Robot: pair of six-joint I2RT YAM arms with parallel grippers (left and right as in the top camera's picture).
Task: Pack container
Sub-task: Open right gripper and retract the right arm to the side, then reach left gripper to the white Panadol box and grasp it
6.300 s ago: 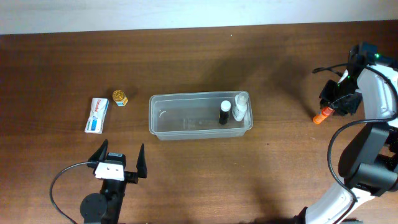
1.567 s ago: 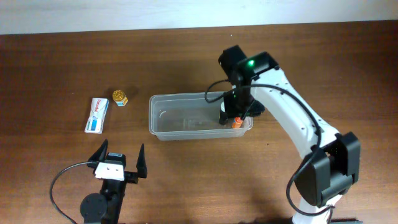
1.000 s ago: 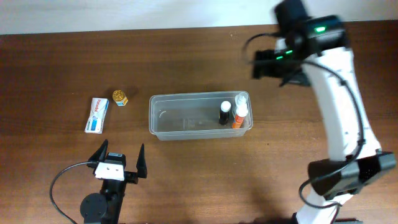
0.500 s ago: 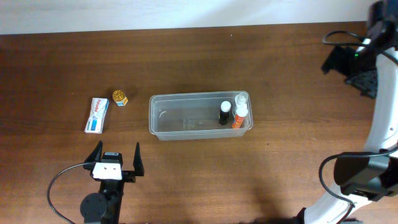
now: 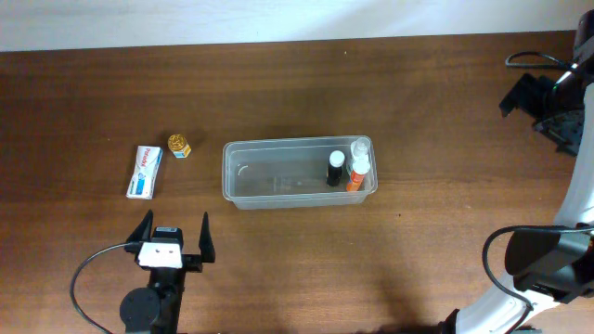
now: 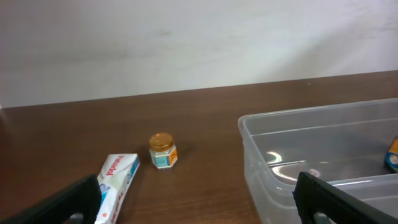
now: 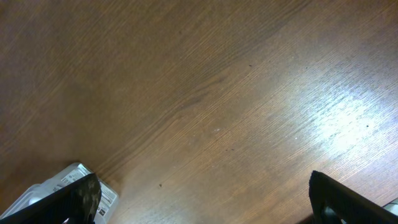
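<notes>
The container (image 5: 278, 179), a clear rectangular tub, lies at the table's middle. At its right end stand a black bottle (image 5: 335, 169), a clear white-capped bottle (image 5: 361, 149) and an orange-based bottle (image 5: 355, 175). My left gripper (image 5: 174, 237) hovers open and empty near the front edge, left of the tub. In the left wrist view the left gripper (image 6: 199, 208) faces just left of the tub. My right gripper (image 5: 541, 113) is open and empty at the far right edge, well away from the tub; the right gripper (image 7: 205, 208) shows over bare wood.
A white-and-blue box (image 5: 144, 171) and a small gold-lidded jar (image 5: 178, 146) lie left of the tub; the box (image 6: 116, 180) and jar (image 6: 163, 150) also show in the left wrist view. A pale labelled object (image 7: 71, 181) sits by the right gripper's left finger.
The right arm has swung from over the tub out to the far right edge, open and empty. The orange-based bottle stays in the tub. The left gripper shifted slightly.
</notes>
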